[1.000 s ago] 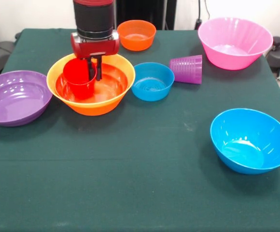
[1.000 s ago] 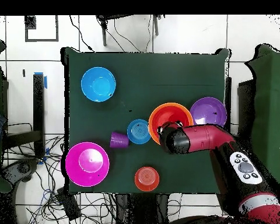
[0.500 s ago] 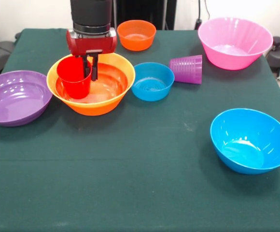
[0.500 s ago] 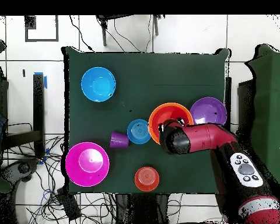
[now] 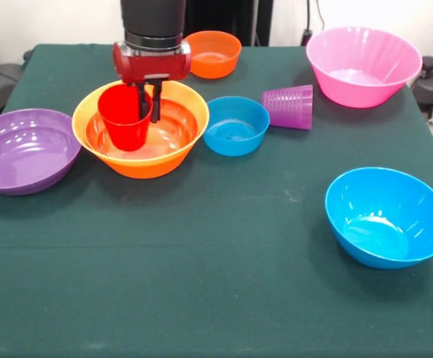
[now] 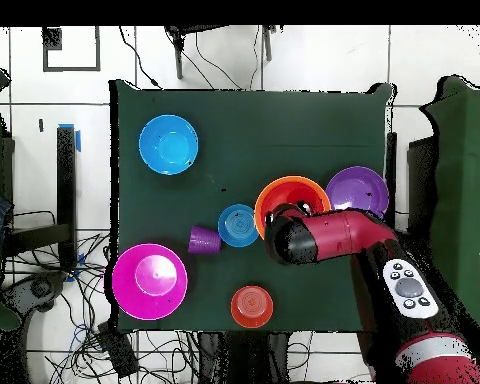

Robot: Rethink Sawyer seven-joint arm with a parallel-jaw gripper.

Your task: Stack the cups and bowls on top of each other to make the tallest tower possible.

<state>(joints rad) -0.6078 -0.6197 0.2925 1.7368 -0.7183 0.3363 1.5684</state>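
- Currently I see the bench, covered in dark green cloth, carrying every item.
- Large pink bowl: upright at one corner of the bench, standing alone.
- Large blue bowl: upright, well apart from the other items.
- Purple bowl: shallow, just beside the large orange bowl.
- Large orange bowl: it holds a shallow red-orange bowl nested inside; this pair is the tower so far.
- Small blue bowl: between the large orange bowl and the purple cup.
- Small orange bowl: upright, partly behind the arm in my front view.
- Purple cup: lying on its side, near the small blue bowl.
- Red cup: upright over the nested bowls, mouth up; I cannot tell whether its base touches them.
- Gripper: clamped on the red cup's rim, one finger inside, one outside.
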